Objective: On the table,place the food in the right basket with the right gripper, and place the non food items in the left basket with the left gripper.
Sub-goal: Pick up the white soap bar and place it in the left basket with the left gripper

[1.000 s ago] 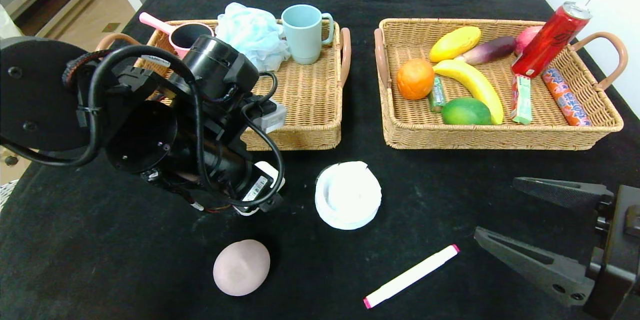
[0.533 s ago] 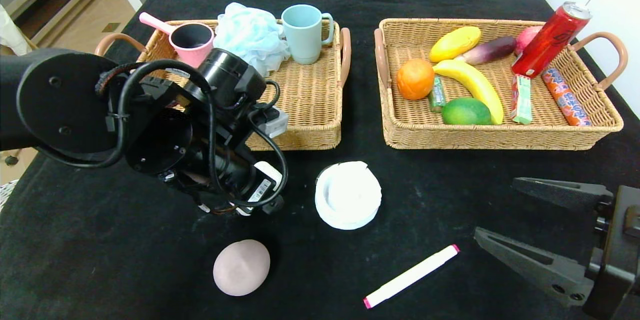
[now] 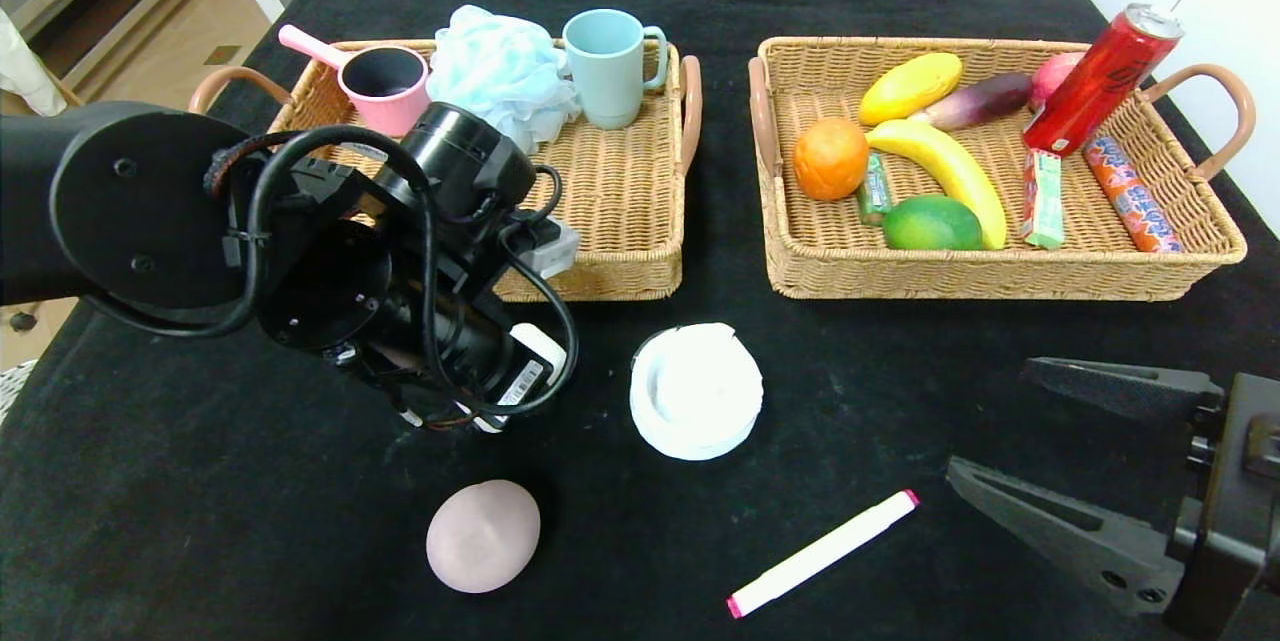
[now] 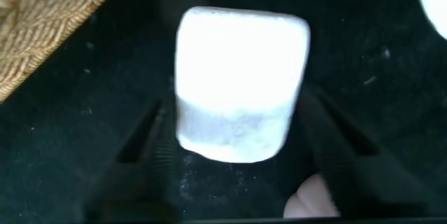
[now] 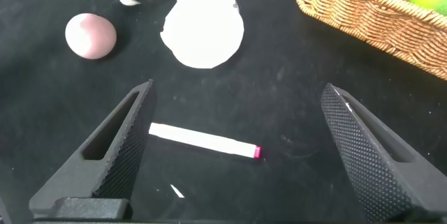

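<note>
My left gripper straddles the white bar, jaws part-open, seemingly untouching; looks stiff, slick—grip its flat sides.

Head view: from above, looking forward and down over the black cloth-covered tabletop, taking in both tan wicker baskets. Left wrist view: very close, facing down onto a white rounded soap-like bar. Right wrist view: farther back, facing down. Shared by head and right wrist views: the flat round white disc, the white pink-ended marker.
</note>
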Controlling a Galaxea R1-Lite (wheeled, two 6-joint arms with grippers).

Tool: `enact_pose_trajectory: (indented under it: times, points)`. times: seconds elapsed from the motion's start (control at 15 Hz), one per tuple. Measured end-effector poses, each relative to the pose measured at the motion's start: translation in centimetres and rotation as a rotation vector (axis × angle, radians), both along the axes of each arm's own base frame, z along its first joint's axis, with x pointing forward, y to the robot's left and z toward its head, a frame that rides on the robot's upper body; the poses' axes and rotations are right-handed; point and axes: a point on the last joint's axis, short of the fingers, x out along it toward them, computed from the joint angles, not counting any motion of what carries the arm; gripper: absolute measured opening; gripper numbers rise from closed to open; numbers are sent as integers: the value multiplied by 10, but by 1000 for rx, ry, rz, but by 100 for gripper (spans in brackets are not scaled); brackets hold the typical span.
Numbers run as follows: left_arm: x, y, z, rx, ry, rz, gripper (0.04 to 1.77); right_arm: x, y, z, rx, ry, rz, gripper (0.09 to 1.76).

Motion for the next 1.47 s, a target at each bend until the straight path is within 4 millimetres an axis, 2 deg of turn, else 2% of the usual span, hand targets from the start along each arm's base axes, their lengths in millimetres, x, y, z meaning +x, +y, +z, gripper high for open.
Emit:
enact_pose_trajectory:
  times: [0.07,0.2,0.93,1.47]
  points:
    - [0,0,0,1,1,0,108,0,0,0,-1,0,0,171]
    - [0,0,0,0,2,-2,103,0,0,-1,-2,2,0,171]
    - [-3,1,5,-12,-11,-7,100,1,1,-4,-14,14,1,171]
    - [-38,6,37,-104,-87,-74,100,2,1,-5,-23,10,0,171]
